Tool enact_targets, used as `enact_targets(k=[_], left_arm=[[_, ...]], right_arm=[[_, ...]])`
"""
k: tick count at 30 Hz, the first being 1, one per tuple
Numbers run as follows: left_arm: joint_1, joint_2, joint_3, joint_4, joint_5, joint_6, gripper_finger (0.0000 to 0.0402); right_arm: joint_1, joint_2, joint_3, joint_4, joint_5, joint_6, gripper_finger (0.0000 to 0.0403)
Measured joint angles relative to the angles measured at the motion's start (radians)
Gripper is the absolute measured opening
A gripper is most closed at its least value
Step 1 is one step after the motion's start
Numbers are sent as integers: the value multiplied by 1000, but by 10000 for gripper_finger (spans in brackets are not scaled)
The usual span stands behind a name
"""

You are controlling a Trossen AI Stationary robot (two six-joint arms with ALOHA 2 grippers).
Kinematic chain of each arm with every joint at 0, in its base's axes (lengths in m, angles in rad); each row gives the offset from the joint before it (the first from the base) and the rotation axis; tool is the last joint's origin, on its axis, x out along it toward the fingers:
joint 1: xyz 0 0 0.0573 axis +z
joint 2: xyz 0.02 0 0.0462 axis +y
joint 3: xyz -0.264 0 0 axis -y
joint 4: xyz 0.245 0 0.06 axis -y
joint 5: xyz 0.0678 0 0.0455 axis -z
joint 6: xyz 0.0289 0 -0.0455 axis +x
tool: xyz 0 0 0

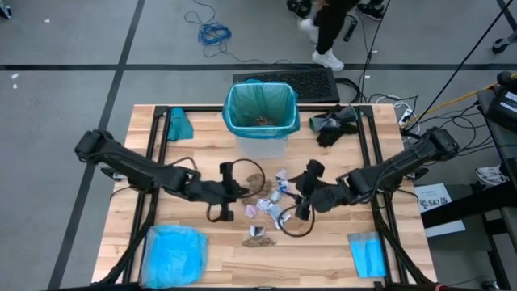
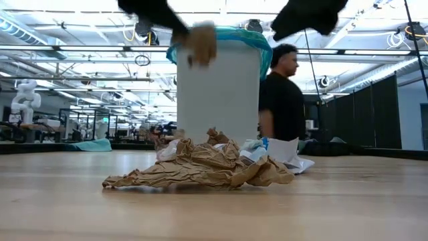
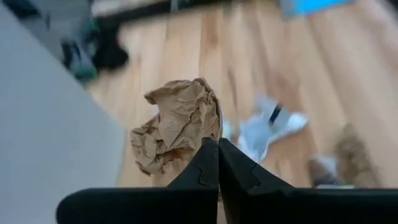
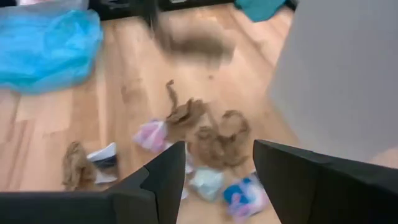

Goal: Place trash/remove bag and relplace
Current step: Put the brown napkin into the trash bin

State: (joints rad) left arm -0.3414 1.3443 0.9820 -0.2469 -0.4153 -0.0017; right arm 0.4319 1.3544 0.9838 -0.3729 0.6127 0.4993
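A brown paper wad [image 3: 177,124] is pinched by the raised left gripper [image 3: 217,146]; the right gripper [image 4: 217,165] is held open above the scraps [image 1: 271,206].

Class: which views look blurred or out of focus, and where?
Right wrist view: the brown paper wad near the top is smeared by motion. Left wrist view: the table behind is soft, while the held brown wad is sharp. Low view: the foreground paper is crisp.

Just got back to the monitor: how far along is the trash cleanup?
Early. Some scraps already lie inside the teal liner of the bin. The left gripper is shut on a brown paper wad, lifted near the bin. The right gripper hovers open over the remaining pile of trash. The liner swap has not started.
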Motion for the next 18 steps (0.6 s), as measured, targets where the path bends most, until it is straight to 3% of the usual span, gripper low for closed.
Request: enact_targets(k=[9, 18], left_arm=[[45, -101, 166, -75, -39, 238, 0], [281, -102, 306, -138, -2, 394, 0]], right_arm=[[60, 0, -219, 344, 16, 72, 180], [64, 17, -279, 500, 22, 67, 180]])
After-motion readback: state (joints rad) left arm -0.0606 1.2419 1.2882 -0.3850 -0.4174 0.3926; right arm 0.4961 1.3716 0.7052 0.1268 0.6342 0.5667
